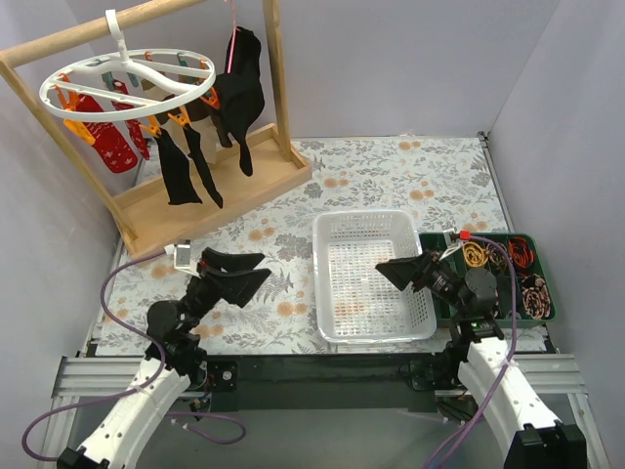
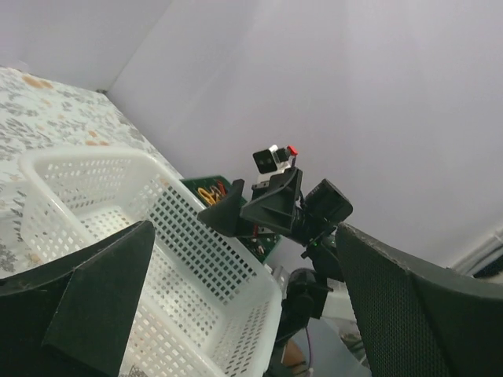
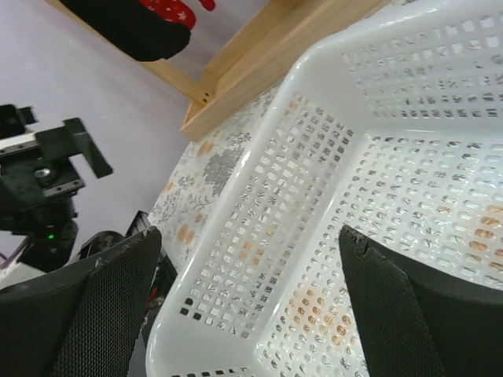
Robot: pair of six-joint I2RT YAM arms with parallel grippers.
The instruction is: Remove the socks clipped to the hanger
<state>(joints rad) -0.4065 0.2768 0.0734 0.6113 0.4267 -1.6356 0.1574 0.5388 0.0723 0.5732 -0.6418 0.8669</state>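
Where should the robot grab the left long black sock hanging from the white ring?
Probably its lower half, well below the orange clip, coming from the arms' side. The left black sock hangs straight down and free there, so the left arm's fingers could close across it and tug downward.

Plain pale lilac walls (image 1: 410,59) fill the top, left and right of the frame. A floral-patterned table (image 1: 391,176) takes the middle, a wooden rack (image 1: 278,88) stands upper left, and a metal rail (image 1: 98,373) runs along the bottom. Light is soft and even.
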